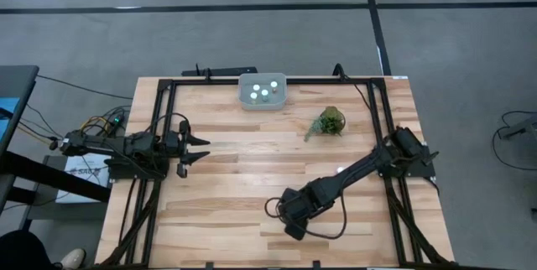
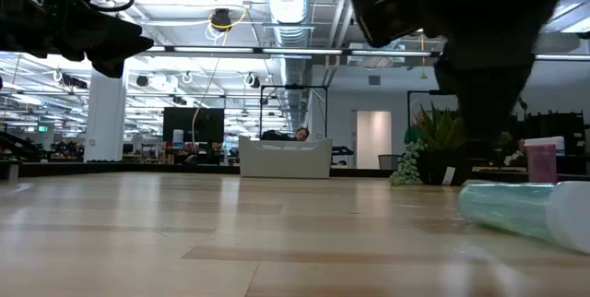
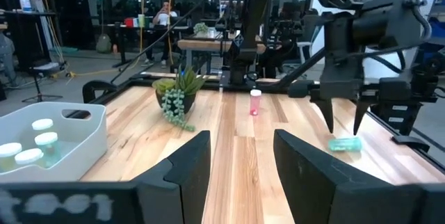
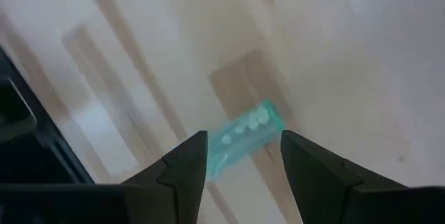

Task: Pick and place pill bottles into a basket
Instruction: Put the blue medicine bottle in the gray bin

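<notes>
- Waiting well off to the left of the basket [image 1: 262, 106], the left gripper [image 1: 204, 149] hangs over bare wood with its fingers spread and nothing between them. I judge it is parked there to stay out of the other arm's way.
- Sitting at the far edge of the table [image 1: 235, 220], the basket is within reach of either arm. Inside it I count four white-capped pill bottles [image 1: 264, 93] standing upright, as far as the caps let me tell. That leaves two bottles still out on the wood.
- Coming toward me from the basket and just to its right, the right gripper [image 3: 343, 128] points down over a teal bottle [image 4: 243, 137] that lies on its side. The fingers are released and still above it, without touching it yet. I read this as the line-up before a pinch. Because the bottle lies flat and round, it may roll if one finger meets it first.
- Standing near the basket, to its right, the green plant [image 1: 330, 123] is no part of the job. It is only something to steer around on the way back.
- Standing upright beyond the plant, farther from the basket, the reddish bottle [image 3: 255, 102] is untouched. I take it as the last one to fetch.
</notes>
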`<control>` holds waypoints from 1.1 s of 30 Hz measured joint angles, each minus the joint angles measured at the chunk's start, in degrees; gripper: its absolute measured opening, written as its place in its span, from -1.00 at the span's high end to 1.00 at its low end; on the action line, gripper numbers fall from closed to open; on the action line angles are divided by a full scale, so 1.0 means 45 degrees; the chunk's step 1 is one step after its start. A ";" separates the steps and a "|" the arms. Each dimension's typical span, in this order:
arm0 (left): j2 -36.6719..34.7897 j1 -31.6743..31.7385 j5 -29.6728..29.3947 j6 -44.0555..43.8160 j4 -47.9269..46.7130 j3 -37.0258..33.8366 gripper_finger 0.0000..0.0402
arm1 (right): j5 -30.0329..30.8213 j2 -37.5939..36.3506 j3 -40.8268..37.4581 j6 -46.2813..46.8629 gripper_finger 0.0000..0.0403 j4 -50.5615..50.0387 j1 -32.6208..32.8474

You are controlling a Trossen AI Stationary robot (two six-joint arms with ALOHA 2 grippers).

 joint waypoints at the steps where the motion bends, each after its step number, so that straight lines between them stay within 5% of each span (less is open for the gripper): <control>1: 0.0000 0.0005 0.0000 0.0000 0.0000 0.0000 0.27 | 0.0010 0.0000 0.0000 0.0408 0.12 0.0097 -0.0051; 18: 0.0000 0.0005 0.0010 -0.0066 0.0000 0.0000 0.27 | -0.0702 0.0073 0.0000 0.5676 0.12 0.0318 -0.0081; 33: 0.0000 0.0003 0.0015 -0.0036 0.0003 0.0000 0.27 | -0.0311 0.0104 0.0000 0.6840 0.12 0.0177 0.0032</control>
